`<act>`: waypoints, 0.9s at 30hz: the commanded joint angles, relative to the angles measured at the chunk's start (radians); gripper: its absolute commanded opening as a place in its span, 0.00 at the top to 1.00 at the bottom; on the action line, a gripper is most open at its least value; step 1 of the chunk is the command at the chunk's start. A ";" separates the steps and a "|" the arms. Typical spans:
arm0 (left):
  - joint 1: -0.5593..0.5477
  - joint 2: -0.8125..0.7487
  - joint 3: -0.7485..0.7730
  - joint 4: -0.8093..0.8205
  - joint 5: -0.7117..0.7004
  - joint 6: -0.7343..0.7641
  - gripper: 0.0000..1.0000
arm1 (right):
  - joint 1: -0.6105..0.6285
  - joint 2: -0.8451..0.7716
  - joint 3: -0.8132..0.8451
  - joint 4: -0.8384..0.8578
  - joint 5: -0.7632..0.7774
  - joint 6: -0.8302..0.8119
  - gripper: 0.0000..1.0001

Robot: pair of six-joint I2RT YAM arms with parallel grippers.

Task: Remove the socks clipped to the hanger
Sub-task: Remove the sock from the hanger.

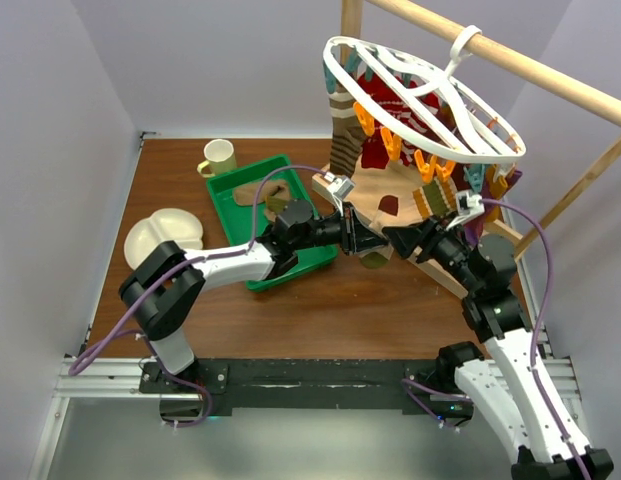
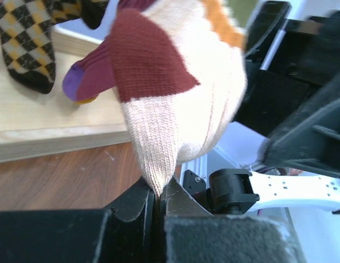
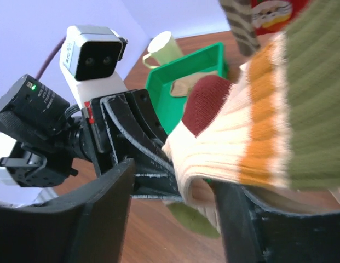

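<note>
Farthest behind the left gripper (image 2: 157, 200), out past its wrist, sit a white divided plate (image 1: 155, 240) and a green mug (image 1: 219, 157). Neither seems to play any part in this work. Closer, just behind and beside that wrist, lies the green tray (image 1: 222, 205) with something tan in it. It is probably kept within reach as the drop-off for freed socks. The left gripper reaches across the table and is clamped tight on the lowest fold of a cream sock with a maroon heel (image 2: 175, 109), so the fabric stands up out of its jaws and hangs taut above them. Pinching the free end low likely allows a straight downward pull against the clip. Beyond this gripper's tips hang an argyle sock (image 2: 22, 49) and a purple-toed maroon sock (image 2: 87, 79), both untouched. Directly facing the left gripper, nose to nose, the right gripper (image 3: 175, 230) has its jaws standing apart with the same sock draped loosely between them. It does not squeeze the sock, so the load looks to rest with the left arm alone. Above both tools the hanger (image 1: 334, 60) tilts from the wooden rail (image 1: 550, 75), and its orange clips (image 1: 365, 120) hold the socks.
</note>
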 commanded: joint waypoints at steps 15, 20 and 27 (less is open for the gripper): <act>0.011 -0.115 0.038 -0.138 -0.073 0.048 1.00 | 0.003 -0.337 0.064 -0.301 0.441 -0.154 0.22; 0.019 -0.134 0.038 -0.156 -0.074 0.059 1.00 | 0.001 -0.305 0.156 -0.353 0.559 -0.162 0.24; 0.037 -0.144 0.035 -0.172 -0.073 0.068 1.00 | 0.003 -0.283 0.208 -0.313 0.592 -0.157 0.25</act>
